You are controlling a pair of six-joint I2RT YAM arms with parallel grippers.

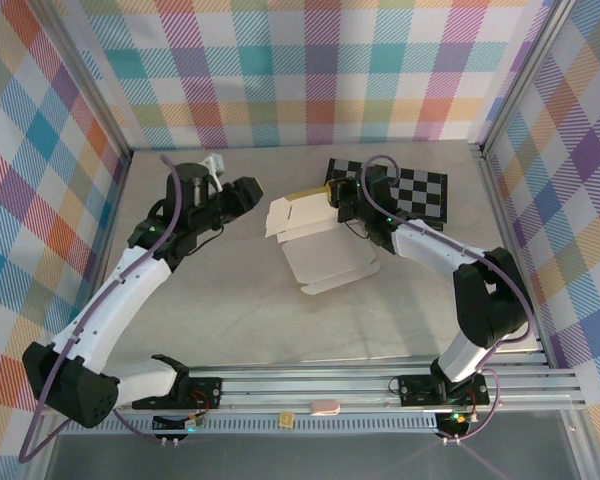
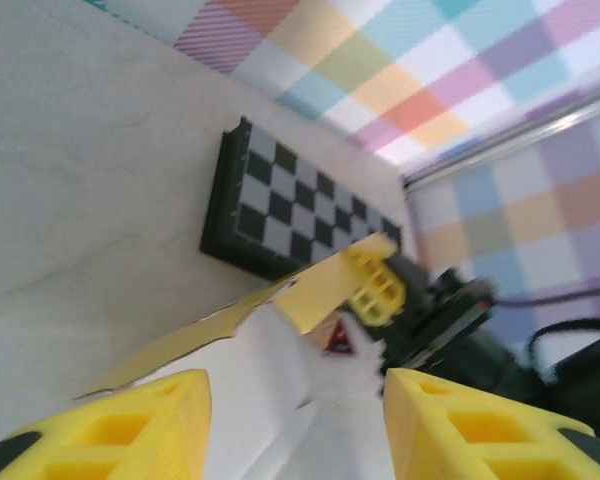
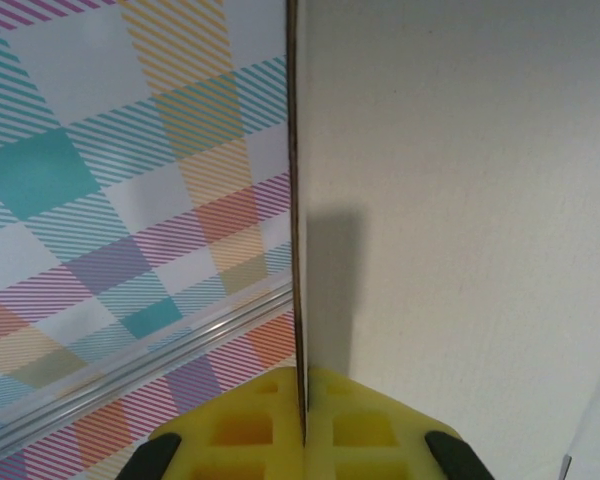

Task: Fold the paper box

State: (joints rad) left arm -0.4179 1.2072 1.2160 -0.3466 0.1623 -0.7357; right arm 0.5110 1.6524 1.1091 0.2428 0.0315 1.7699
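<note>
right claw [image 3: 303, 425] pinches the paper box [image 1: 325, 255] edge; left claw [image 2: 295, 410] spread, just beside it

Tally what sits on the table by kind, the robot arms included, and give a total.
Paper box: 1
Checkered board: 1
Robot arms: 2, the left arm and the right arm
Total: 4
</note>
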